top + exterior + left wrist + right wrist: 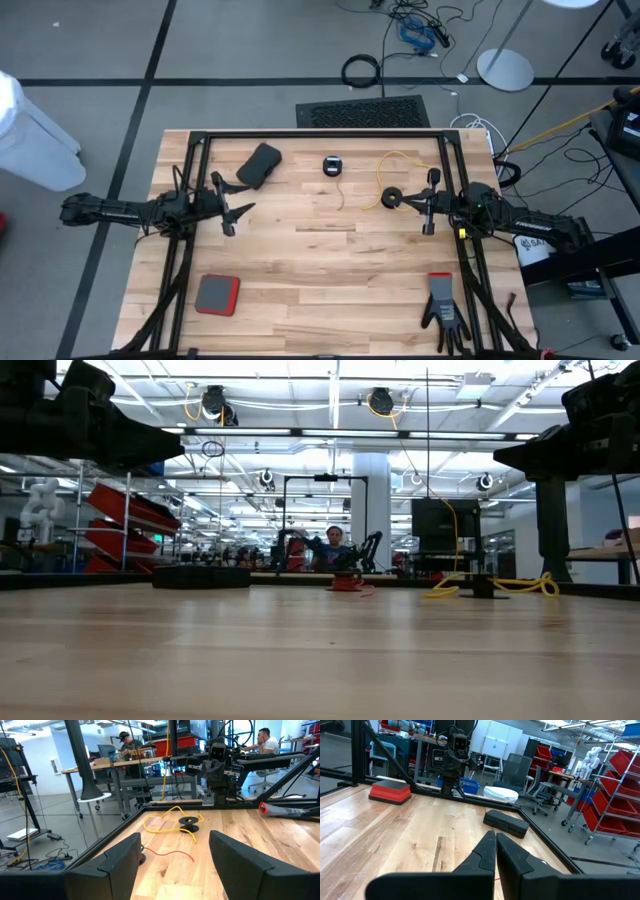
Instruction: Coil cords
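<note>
no readable text, labels, numbers or signs except partial lettering, "SA", on a white object just right of the table

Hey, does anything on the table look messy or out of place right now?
Only the cords. The yellow cord sprawls in a loose loop by its reel, and the red-orange cord trails uncoiled across the wood.

The table's (320, 270) middle lies bare between both arms. Toward the far edge, the black case (259, 166), the red cord's reel (333, 165) and the yellow cord (397, 180) stand in the way. Near corners hold a red pad (217, 294) and a glove (443, 305).
</note>
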You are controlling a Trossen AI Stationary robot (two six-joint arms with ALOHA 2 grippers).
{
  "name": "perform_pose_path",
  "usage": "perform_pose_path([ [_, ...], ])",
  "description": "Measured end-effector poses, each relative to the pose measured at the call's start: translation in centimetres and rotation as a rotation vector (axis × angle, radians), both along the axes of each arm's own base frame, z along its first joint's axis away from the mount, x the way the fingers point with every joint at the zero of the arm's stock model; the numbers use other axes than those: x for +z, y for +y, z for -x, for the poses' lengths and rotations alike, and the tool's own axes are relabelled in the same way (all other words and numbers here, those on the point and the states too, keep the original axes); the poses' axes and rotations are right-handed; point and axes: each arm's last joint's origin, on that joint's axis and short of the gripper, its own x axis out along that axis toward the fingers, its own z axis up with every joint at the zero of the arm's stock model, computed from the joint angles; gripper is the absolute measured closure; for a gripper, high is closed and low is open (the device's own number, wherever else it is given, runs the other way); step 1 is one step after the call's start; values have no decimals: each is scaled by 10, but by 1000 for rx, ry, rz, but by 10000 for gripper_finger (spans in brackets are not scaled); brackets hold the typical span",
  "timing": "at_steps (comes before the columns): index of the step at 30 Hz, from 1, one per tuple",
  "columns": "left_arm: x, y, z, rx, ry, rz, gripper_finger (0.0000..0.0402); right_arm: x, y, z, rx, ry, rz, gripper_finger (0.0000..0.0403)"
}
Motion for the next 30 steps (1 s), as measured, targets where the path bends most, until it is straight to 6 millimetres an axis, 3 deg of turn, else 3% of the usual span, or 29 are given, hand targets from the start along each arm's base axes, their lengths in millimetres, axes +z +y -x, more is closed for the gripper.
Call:
perform_pose_path([
  [30, 2, 0, 0, 0, -20, 1, 158, 0, 0, 0, 1, 0, 0, 403],
])
